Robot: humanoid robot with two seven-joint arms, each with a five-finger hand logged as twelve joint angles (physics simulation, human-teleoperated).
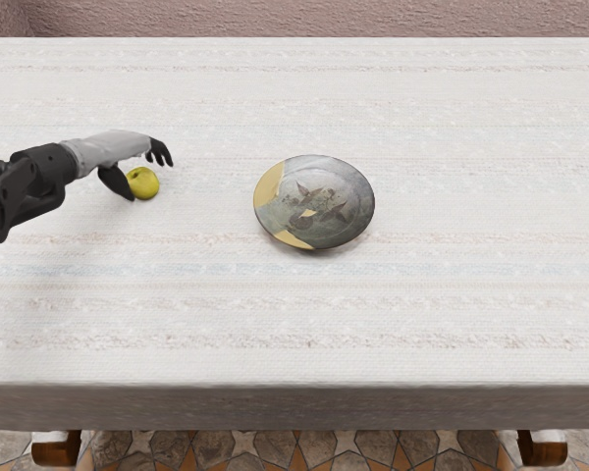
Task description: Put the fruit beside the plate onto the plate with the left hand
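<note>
A small yellow-green fruit [143,183] lies on the white table, well to the left of the plate [314,202]. The plate is round, dark grey with yellow patches and a painted centre, and nothing lies on it. My left hand [137,167] comes in from the left edge and hovers over the fruit. Its black fingers [160,152] are spread above and behind the fruit, and the thumb [116,183] hangs down on the fruit's left side. The hand holds nothing.
The white cloth-covered table [422,314] fills the view, with its front edge near the bottom. A wall runs along the back.
</note>
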